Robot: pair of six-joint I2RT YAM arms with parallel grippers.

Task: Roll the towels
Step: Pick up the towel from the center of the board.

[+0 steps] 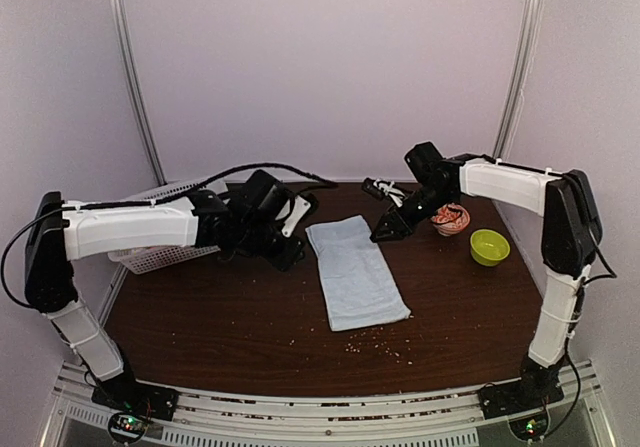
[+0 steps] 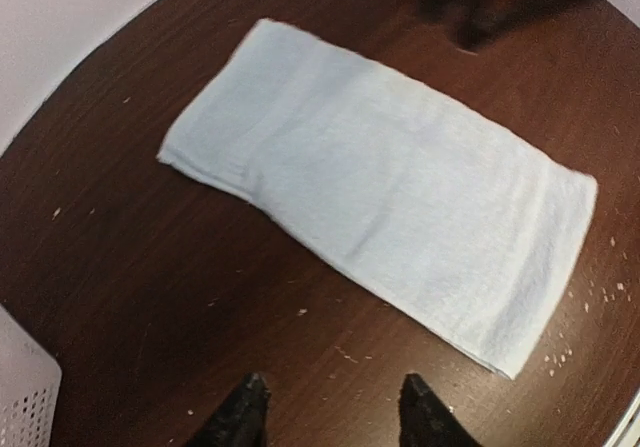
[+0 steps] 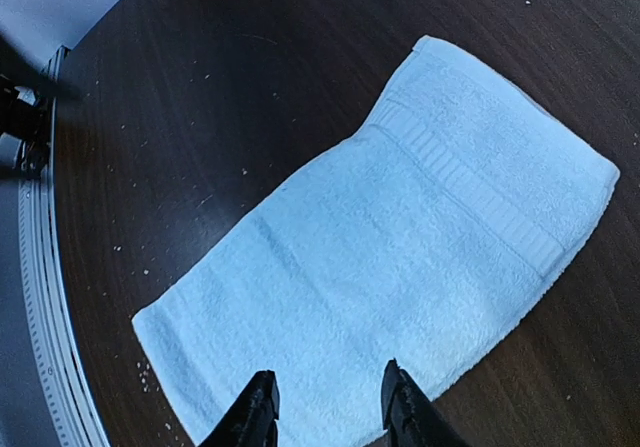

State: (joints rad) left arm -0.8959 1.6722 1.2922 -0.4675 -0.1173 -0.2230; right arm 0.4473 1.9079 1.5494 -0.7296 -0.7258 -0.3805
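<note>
Top external view shows the pale blue towel [image 1: 355, 272] lying flat and unrolled in the middle of the dark brown bench [image 1: 220, 317], its long side running from the far edge toward the near edge, a little slanted. Only this one towel is visible.

The left gripper [image 1: 288, 255] is just beside the far left corner of the towel, and a white perforated basket [image 1: 150, 257] stands behind the left arm at the left edge of the bench. In the left wrist view its fingers [image 2: 245, 412] stand apart with nothing between them, over bare wood, and the towel [image 2: 385, 192] lies in front of them, not touched.

The right gripper [image 1: 386, 231] is near the far right corner of the towel. In the right wrist view its fingers [image 3: 255, 412] are also apart and hold nothing; they stand over the long edge of the towel [image 3: 400, 257], and they do not touch the cloth.

To the right of this gripper there are a small pink round thing [image 1: 450, 219] and, near it, a small yellow-green round thing [image 1: 489, 247]. Light crumbs [image 1: 375, 345] are scattered on the bench near the towel's near end.
</note>
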